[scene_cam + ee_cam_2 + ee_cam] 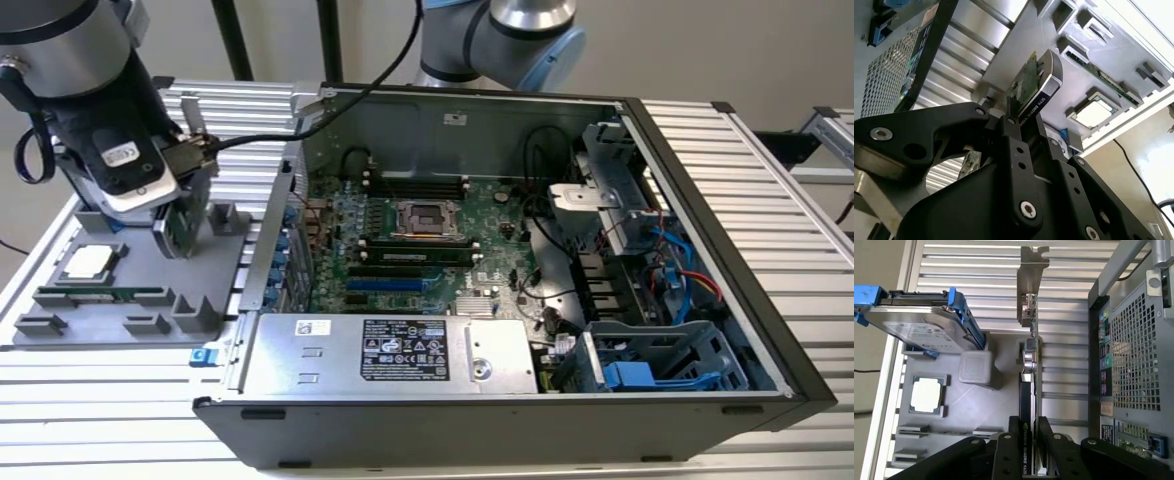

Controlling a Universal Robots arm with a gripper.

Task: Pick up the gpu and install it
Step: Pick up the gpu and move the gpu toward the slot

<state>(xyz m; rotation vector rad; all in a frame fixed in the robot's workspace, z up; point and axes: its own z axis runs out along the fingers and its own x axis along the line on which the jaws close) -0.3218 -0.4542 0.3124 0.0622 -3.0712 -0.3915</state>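
The gpu (1029, 390) is a green board with a black cooler and a silver end bracket (1032, 270), and it stands on edge. My gripper (1030, 427) is shut on the cooler end, one finger on each face. In the second wrist view the gpu (1035, 85) sticks out beyond the gripper (1021, 117) toward the grey tray. In the exterior view the gripper (171, 195) holds the gpu (178, 222) upright over the grey parts tray (80, 325), to the left of the open computer case (747, 330). The card has left its holder.
A silver hard drive in a blue frame (919, 325) stands close beside the gpu. On the tray lie a processor chip (87, 262) and a long memory stick (107, 295). Inside the case are the motherboard (414, 250), blue slots (387, 285) and a power supply (374, 350).
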